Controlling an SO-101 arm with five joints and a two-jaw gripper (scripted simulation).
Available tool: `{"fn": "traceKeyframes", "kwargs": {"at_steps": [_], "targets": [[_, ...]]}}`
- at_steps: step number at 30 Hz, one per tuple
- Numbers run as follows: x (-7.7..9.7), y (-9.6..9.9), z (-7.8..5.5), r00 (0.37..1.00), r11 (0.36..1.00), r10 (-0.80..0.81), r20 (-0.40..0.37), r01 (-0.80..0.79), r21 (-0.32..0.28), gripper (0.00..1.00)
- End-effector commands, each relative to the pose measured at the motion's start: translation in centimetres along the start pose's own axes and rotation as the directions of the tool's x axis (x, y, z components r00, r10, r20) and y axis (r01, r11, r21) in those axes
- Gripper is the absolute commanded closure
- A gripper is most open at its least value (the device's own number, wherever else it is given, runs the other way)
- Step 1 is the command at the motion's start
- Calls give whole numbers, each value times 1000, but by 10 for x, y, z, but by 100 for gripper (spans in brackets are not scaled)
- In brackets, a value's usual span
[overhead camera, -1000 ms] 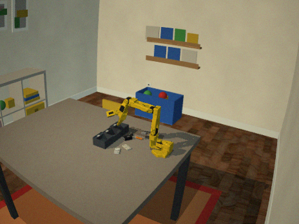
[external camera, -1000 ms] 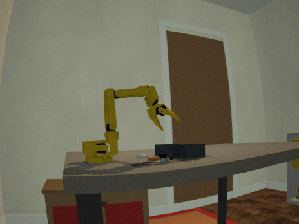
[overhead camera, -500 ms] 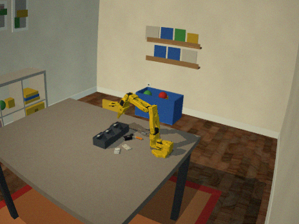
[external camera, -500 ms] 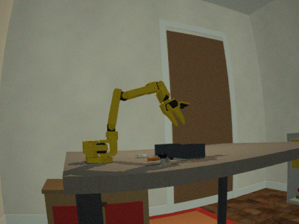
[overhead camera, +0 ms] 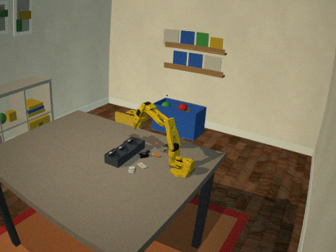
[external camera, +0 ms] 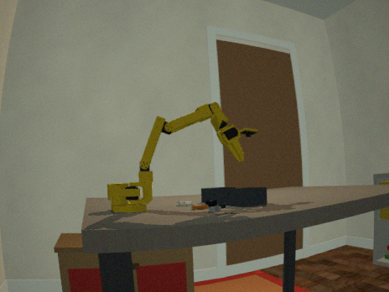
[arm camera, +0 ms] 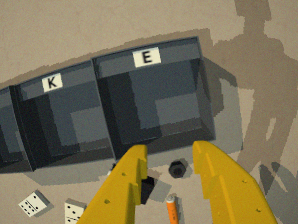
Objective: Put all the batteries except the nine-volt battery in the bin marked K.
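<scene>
A dark grey row of bins (overhead camera: 124, 152) (external camera: 234, 196) stands on the table. In the wrist view the bin marked K (arm camera: 63, 116) is on the left and the bin marked E (arm camera: 166, 99) is on the right. A small orange battery (arm camera: 173, 211) (overhead camera: 156, 155) (external camera: 199, 206) lies on the table in front of the bins. A black block (arm camera: 148, 189) (overhead camera: 144, 154) and a black nut (arm camera: 177, 168) lie beside it. My gripper (arm camera: 169, 152) (overhead camera: 135, 124) (external camera: 241, 159) hangs high above the near edge of bin E. Its fingers are wide open, with nothing between them.
Two white dominoes (arm camera: 32, 204) (arm camera: 75, 215) (overhead camera: 142, 165) (overhead camera: 131, 169) lie left of the battery. A small grey thing (overhead camera: 163, 149) (external camera: 215, 208) lies near the arm's base (overhead camera: 182, 167). The table edge is just behind the base.
</scene>
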State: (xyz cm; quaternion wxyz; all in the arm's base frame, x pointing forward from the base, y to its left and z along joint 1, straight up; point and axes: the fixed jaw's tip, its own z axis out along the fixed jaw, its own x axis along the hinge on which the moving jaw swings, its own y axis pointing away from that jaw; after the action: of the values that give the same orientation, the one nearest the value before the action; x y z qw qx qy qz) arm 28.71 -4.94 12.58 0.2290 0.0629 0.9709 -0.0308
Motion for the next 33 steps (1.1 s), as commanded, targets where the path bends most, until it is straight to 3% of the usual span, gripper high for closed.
{"fn": "traceKeyframes", "kwargs": {"at_steps": [1,22,23,33], "targets": [[-11,-7,-12,997,999,50,55,-51,10,93],[-11,-9,-11,996,998,69,57,-69,13,93],[-18,-12,-21,991,996,83,105,-85,17,93],[-18,-12,-21,991,996,83,105,-85,17,93]]}}
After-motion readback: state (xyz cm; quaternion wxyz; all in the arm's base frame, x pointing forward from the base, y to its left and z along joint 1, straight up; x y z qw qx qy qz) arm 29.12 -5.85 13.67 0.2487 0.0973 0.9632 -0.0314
